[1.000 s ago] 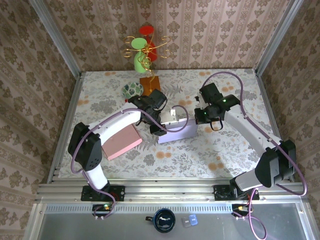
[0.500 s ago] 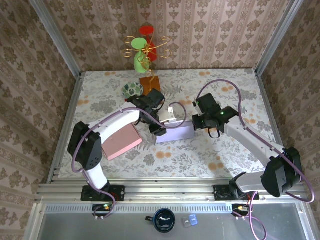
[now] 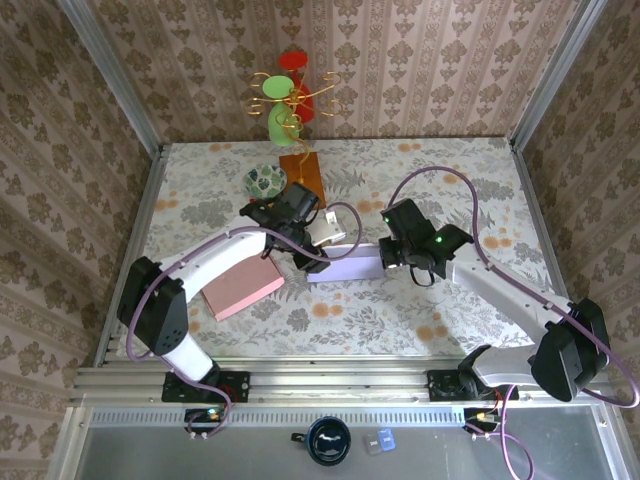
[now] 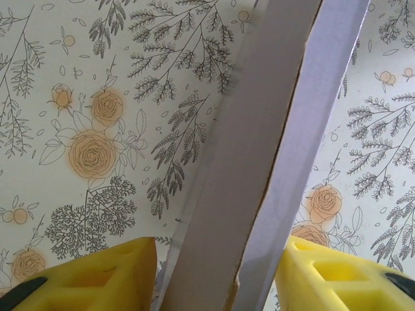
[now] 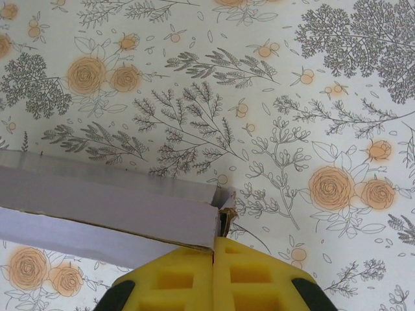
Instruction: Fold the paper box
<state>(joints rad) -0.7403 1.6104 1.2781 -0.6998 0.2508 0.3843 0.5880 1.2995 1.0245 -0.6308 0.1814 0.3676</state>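
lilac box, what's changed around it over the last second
The right gripper moved slightly nearer at the lilac box's right end corner, where it sits shut. The left gripper shifted left as its arm swung left, and its fingers stand on either side of a box wall. The box slid slightly left. The pink box and the green vase stayed put.

- A robot lab cell, dressed up to look like a home.
- Wallpapered walls (image 3: pixel 450 60) stand as flat panels between bare metal posts (image 3: pixel 112 75).
- The table (image 3: pixel 440 160) wears a floral cloth.
- The left arm (image 3: pixel 220 258) and right arm (image 3: pixel 500 287) are bolted to a metal rail (image 3: pixel 330 381) at its near edge.
- A vase (image 3: pixel 280 122) stands by the back wall, and a mug (image 3: pixel 327 440) sits on the grey ledge (image 3: pixel 150 440) below the rail.
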